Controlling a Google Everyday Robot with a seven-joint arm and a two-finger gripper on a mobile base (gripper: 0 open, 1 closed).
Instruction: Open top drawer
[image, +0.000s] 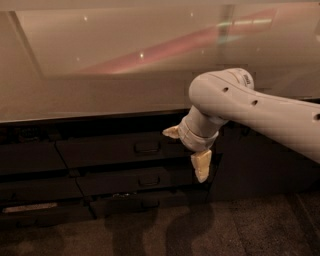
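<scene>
**Pincer spread wide beside the top drawer's handle**

The pincer hangs just under the table's front edge, right of centre, and it is released: the two cream fingers stand well apart with nothing between them. One finger points left toward the drawer fronts, and the other points down toward the floor.

Just to the left of that leftward finger is the small dark loop handle. It is near the fingertip but apart from it, with no contact. The handle sits on the top drawer, the wide dark front directly beneath the table's front edge, and that drawer looks shut, its front level with its neighbours.

Behind the pincer, the white arm comes in from the right edge, its rounded joint crossing in front of the table's front edge.

Below the top drawer are two more dark drawer fronts with similar handles. Above everything, the pale, glossy table carries a reddish streak of reflection across its surface.
</scene>
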